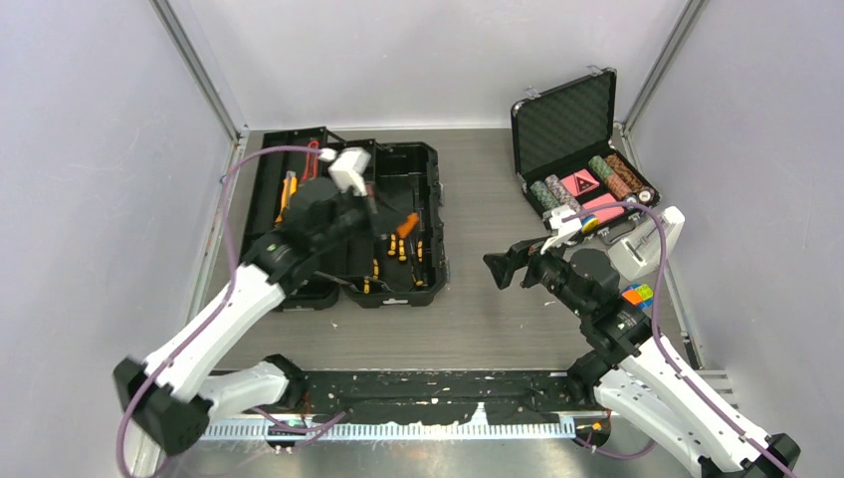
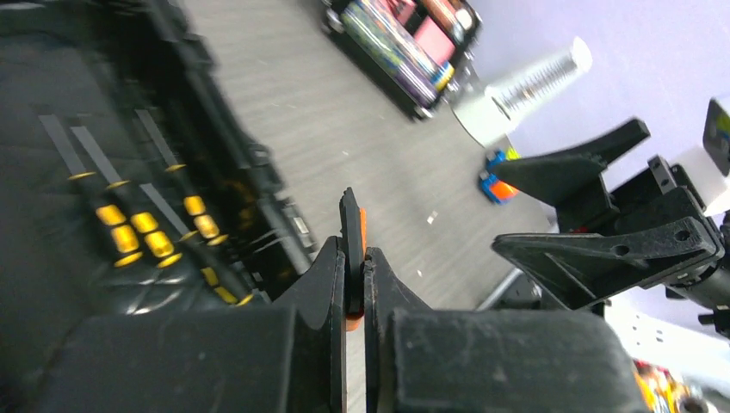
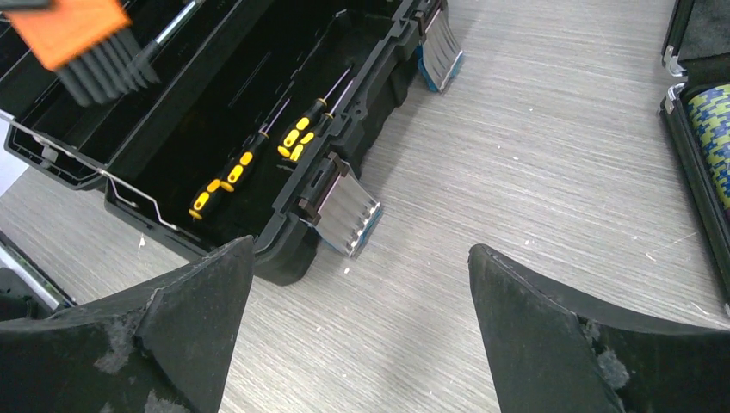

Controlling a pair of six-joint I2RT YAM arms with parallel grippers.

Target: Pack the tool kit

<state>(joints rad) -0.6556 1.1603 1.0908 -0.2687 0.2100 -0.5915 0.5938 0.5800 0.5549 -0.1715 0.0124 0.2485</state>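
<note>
The tool kit's black box lies open at the left of the table, with yellow-and-black screwdrivers in its tray. My left gripper hangs over the box, shut on a flat orange-and-black tool that sticks up between its jaws. That tool also shows at the top left of the right wrist view, above the open box and the screwdrivers. My right gripper stands wide open over bare table right of the box, holding nothing. It points toward the box.
An open foam-lined case of poker chips stands at the back right. A colour cube and a white object lie near the right arm. The box's blue-edged latches hang out over the table.
</note>
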